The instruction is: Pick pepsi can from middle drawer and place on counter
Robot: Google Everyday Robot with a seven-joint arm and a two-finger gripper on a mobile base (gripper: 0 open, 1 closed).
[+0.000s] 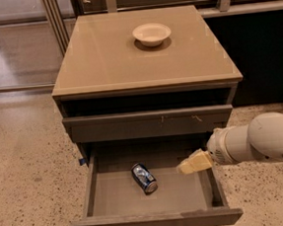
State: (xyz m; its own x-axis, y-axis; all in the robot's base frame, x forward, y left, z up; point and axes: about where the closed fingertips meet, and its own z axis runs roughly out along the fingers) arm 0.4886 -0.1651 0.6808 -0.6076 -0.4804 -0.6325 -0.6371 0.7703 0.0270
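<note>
You are reaching for the small blue pepsi can (144, 177) in the open grey-brown middle drawer (156, 221), your pale yellow gripper (194, 163), opening untellable, hovering to its right, needing a leftward descent

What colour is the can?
The can is blue with white and silver, camera view; the gripper is over the drawer.

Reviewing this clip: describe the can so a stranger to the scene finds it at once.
Find the glossy tan counter; below it one drawer is pulled open. The can lies on its side on the drawer's grey floor, just left of the gripper. It is small, blue with silver ends, unlike the pale bowl on the counter.
</note>
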